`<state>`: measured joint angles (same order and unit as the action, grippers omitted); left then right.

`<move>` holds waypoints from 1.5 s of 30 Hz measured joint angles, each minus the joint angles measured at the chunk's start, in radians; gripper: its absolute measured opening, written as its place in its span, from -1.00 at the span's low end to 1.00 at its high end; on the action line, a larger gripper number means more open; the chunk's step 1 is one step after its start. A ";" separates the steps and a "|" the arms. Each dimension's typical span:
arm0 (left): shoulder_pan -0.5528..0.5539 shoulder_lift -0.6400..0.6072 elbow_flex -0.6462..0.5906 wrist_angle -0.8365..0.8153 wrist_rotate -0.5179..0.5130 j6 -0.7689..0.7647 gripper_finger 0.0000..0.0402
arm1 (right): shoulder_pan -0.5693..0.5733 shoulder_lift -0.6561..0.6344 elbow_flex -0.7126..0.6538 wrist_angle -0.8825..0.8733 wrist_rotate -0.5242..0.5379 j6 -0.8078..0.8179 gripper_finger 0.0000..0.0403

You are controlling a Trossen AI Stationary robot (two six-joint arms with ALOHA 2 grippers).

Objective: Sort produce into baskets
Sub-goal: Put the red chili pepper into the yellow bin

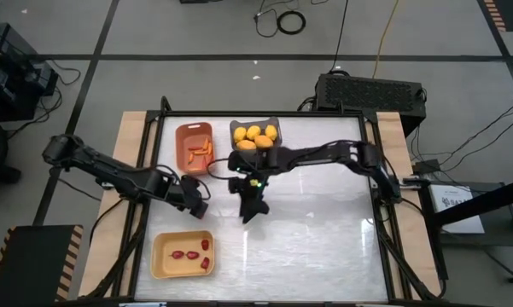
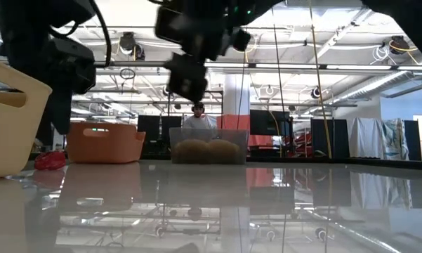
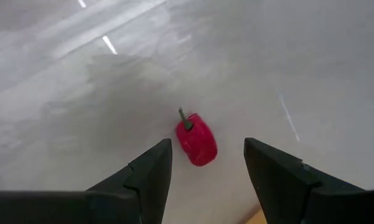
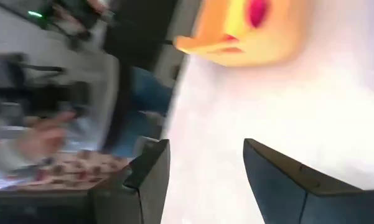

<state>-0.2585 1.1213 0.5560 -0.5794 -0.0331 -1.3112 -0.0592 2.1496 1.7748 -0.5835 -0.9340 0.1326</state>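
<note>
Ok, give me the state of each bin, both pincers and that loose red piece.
Left pincer: open, above the red piece.
Red piece: loose on the table, ungripped.
Right pincer: open, empty.
Grey bin: holds yellow fruits.
Orange bin: holds carrot sticks.
Yellow bin: holds red pieces.

No readable text, labels, brand names, numbers or signs appear in any of the four views. A pale sheet beside the desk's right edge carries marks too small to make out, and the room behind the desk shows no legible signage.
</note>
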 joint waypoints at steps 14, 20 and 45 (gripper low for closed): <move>-0.051 0.197 0.000 0.103 -0.050 -0.098 0.03 | -0.026 -0.034 0.000 -0.182 0.073 -0.180 -0.03; -0.051 0.221 0.003 0.123 -0.056 -0.098 0.03 | -0.030 -0.034 0.000 -0.246 0.073 -0.229 -0.03; -0.051 0.145 0.189 0.132 0.051 0.197 -0.58 | -0.042 -0.033 0.000 -0.265 0.073 -0.273 -0.03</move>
<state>-0.3098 1.2659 0.7449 -0.4471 0.0179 -1.1138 -0.1013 2.1166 1.7744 -0.8486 -0.8608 -0.1405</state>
